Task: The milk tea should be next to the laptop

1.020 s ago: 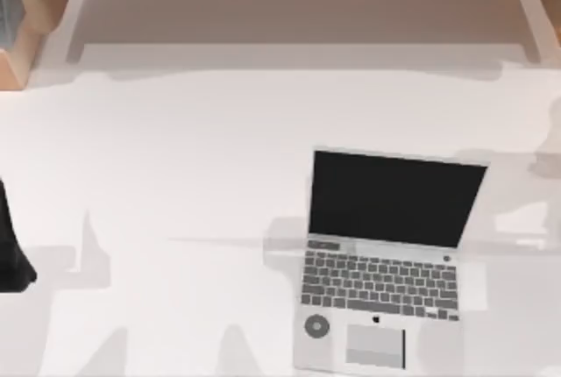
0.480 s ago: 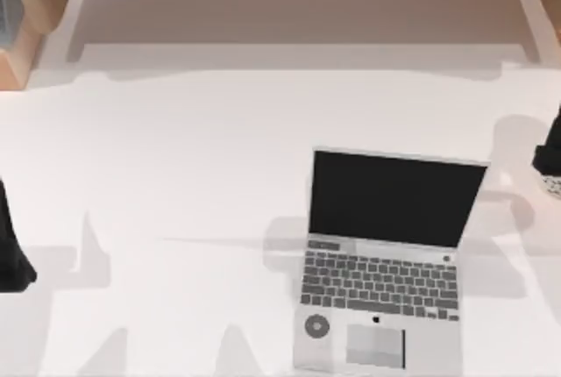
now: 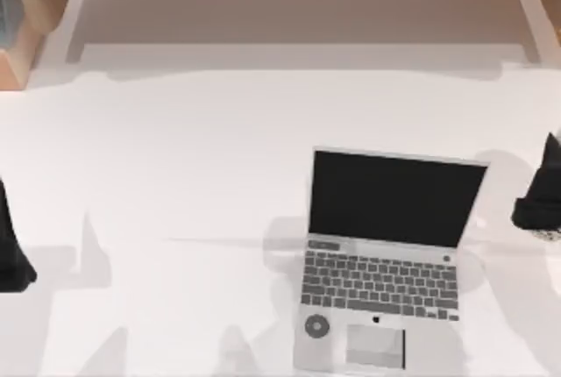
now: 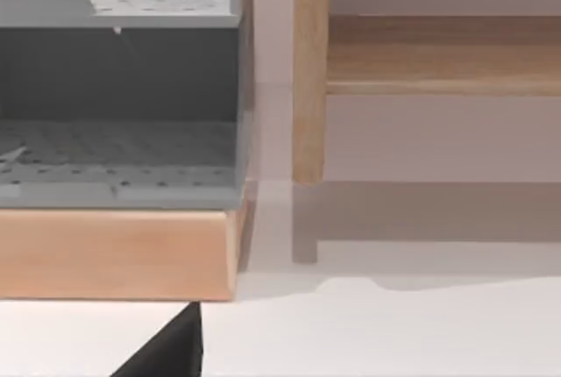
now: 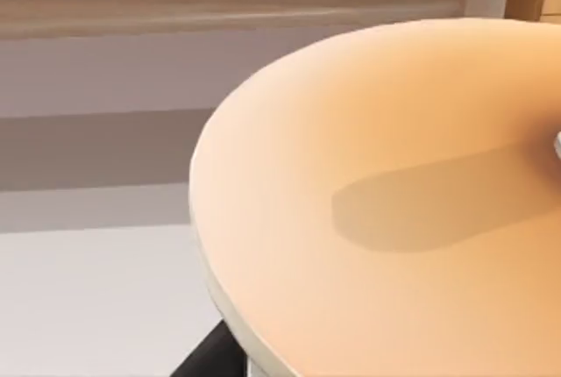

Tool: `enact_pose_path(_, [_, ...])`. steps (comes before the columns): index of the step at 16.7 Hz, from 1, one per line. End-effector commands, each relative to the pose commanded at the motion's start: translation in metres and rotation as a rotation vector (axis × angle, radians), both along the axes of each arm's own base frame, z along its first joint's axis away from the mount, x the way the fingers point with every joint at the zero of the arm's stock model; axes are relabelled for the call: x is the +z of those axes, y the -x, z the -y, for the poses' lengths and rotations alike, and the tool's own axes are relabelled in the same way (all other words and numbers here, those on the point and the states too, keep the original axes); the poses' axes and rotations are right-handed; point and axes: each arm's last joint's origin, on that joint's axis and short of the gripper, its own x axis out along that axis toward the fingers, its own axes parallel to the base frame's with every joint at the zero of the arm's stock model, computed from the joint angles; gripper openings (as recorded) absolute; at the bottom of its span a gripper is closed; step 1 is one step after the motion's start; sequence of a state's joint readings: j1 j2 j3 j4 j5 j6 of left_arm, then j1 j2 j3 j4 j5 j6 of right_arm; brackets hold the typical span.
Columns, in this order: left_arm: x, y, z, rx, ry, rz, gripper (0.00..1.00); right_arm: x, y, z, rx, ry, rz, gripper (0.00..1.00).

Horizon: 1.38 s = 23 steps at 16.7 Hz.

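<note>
Top view: the milk tea point(image 5: 377, 202) has been brought in from the bench's right edge, closer to the laptop point(image 3: 386, 259).

In the right wrist view the milk tea's cream top is seen close under the camera, so it is judged to be carried by the right gripper point(image 3: 539, 215), now just right of the laptop's screen and nearer than in the 2 earlier pictures. The placing is not yet done. How far the jaws are open cannot be told. The left gripper point(image 3: 10, 250) is parked at the bench's left edge.
</note>
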<state>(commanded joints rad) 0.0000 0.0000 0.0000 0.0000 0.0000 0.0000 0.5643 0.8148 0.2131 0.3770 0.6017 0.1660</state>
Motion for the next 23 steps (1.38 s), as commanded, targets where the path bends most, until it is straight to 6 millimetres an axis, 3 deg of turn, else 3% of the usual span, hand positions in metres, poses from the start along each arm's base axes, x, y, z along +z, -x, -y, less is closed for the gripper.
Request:
enact_pose_path(5, [0.000,0.000,0.000,0.000,0.000,0.000,1.00,-0.008,0.036,-0.004,0.018,-0.003,0.004,0.00])
enact_pose_path(9, [0.000,0.000,0.000,0.000,0.000,0.000,1.00,-0.024,0.051,-0.003,0.033,0.023,-0.023,0.00])
enact_pose_path(23, [0.000,0.000,0.000,0.000,0.000,0.000,1.00,-0.025,0.053,-0.005,0.057,0.010,-0.022,0.00])
